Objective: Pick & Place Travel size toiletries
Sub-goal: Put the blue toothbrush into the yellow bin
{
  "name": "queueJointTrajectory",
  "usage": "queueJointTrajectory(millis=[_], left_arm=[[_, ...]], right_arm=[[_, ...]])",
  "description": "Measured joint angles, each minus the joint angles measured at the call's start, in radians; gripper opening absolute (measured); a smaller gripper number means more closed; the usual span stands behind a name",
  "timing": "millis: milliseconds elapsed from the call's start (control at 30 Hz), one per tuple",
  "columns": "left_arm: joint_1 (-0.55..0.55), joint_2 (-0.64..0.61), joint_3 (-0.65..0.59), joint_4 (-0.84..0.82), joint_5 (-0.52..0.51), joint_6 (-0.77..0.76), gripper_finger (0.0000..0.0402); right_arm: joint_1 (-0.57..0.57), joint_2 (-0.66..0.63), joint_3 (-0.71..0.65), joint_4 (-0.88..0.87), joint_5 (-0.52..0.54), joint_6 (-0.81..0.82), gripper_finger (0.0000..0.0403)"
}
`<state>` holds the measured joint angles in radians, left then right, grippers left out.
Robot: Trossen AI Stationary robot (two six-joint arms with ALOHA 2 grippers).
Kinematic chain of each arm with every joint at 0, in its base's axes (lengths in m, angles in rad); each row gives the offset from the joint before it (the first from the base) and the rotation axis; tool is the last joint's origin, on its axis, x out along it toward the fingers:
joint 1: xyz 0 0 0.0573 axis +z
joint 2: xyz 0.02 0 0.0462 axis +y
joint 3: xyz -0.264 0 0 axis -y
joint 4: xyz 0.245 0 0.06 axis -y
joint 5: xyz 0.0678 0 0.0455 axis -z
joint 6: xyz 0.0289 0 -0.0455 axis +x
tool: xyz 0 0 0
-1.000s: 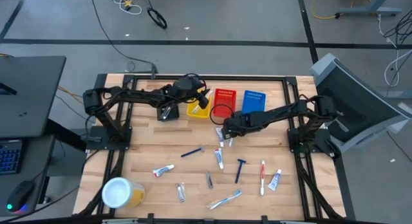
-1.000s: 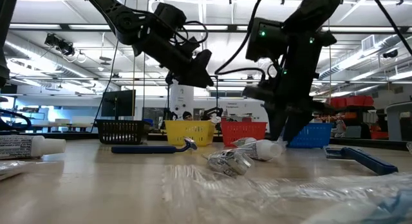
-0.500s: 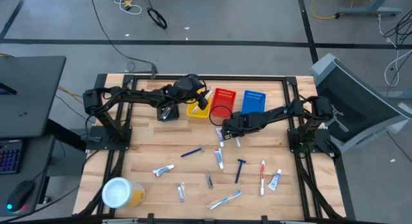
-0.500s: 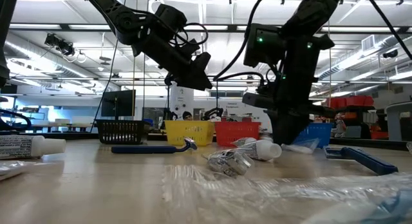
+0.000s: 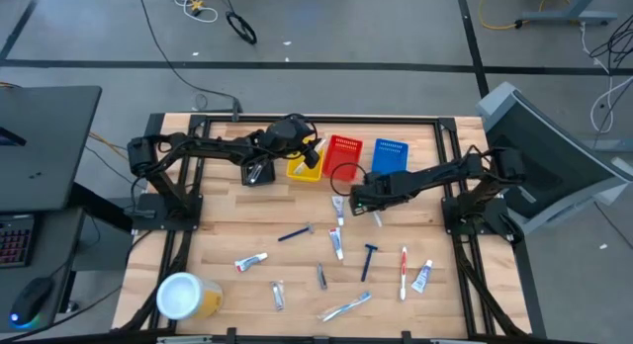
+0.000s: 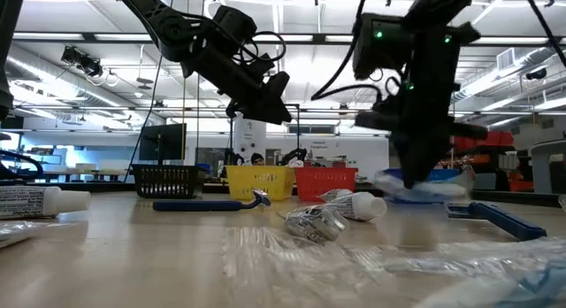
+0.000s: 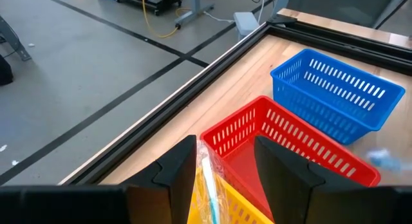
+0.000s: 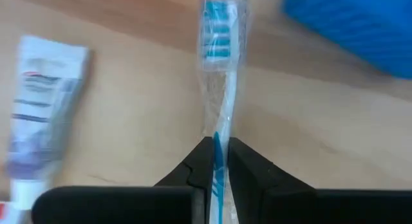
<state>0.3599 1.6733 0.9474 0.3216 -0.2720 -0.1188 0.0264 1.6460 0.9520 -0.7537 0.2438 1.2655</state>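
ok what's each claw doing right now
Left claw: part open and empty, above the yellow basket.
Right claw: closed on a blue and white wrapped toothbrush, lifted off the table.

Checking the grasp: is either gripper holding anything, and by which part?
Right gripper is shut on a wrapped toothbrush, pinching its handle, the bristle end sticking out ahead. Left gripper is over the yellow basket, nothing between its fingers.
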Motion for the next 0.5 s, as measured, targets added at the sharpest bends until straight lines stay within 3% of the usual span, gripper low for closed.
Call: queueJointTrajectory(millis=[133, 233, 500], left_arm=[[0.0, 0.0, 0.0, 0.0, 0.016, 0.017, 0.0165], [0.0, 0.0, 0.0, 0.001, 0.093, 0.057, 0.0165], [-0.001, 0.0, 0.0, 0.0, 0.42, 0.12, 0.0165]], right_arm=[[0.017, -0.057, 0.002, -0.055, 0.01, -0.033, 0.0044], [0.03, -0.1, 0.002, -0.046, 0.051, -0.185, 0.0044], [0.057, -0.138, 0.002, 0.188, 0.072, -1.02, 0.0045]])
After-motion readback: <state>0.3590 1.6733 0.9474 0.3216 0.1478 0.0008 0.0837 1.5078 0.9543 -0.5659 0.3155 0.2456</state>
